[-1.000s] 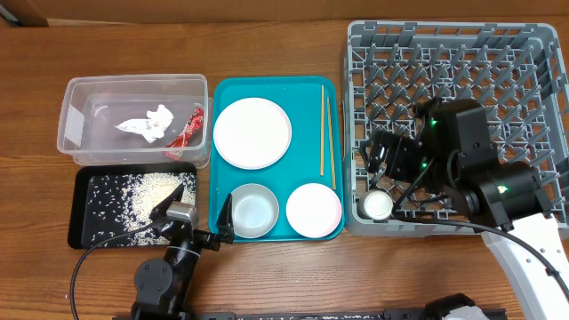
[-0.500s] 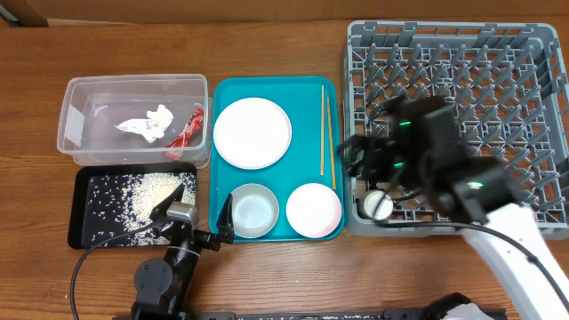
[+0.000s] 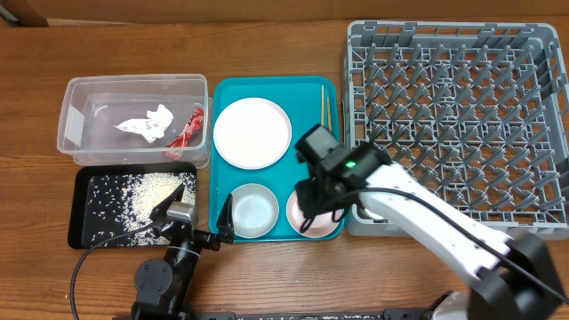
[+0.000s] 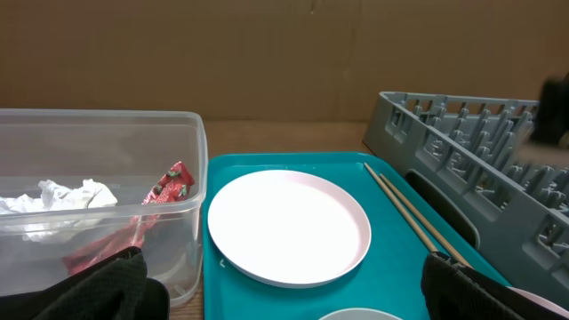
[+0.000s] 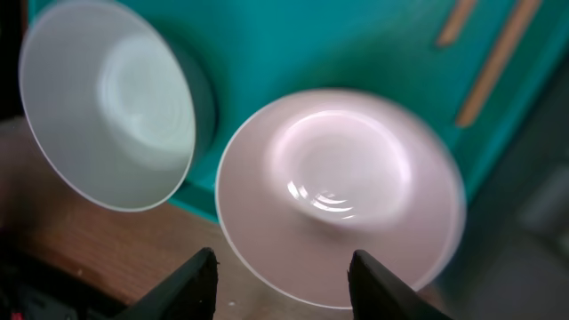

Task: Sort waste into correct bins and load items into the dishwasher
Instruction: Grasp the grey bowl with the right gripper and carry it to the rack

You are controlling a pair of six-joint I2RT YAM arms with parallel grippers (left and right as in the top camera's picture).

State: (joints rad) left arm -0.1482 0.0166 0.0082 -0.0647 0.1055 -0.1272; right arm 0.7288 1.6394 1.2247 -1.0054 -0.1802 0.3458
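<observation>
My right gripper (image 3: 316, 206) hangs open over the pale pink bowl (image 5: 342, 187) at the teal tray's front right. Its fingertips (image 5: 200, 280) stand either side of the bowl's near rim, gripping nothing. The grey-white bowl (image 3: 252, 211) sits to the left of the pink one, with the white plate (image 3: 252, 132) behind and the chopsticks (image 3: 324, 107) along the tray's right side. My left gripper (image 3: 197, 219) rests open at the front, between the black tray (image 3: 89, 222) of rice (image 3: 147, 188) and the teal tray. The clear tub (image 3: 133, 82) holds the tissue (image 3: 147, 123) and red wrapper (image 3: 187, 129). The grey dish rack (image 3: 453, 116) fills the right.
The teal tray (image 3: 222, 178) carries the dishes in the middle of the wooden table. My right arm slants from the front right corner across the rack's front left corner. The tub's wall (image 4: 191, 178) stands close to the plate (image 4: 289, 227) on its left.
My right gripper has swung left out of the rack's front left corner, leaving the small white cup there, and now hovers over the pink bowl with narrower jaws. The left arm has not moved.
</observation>
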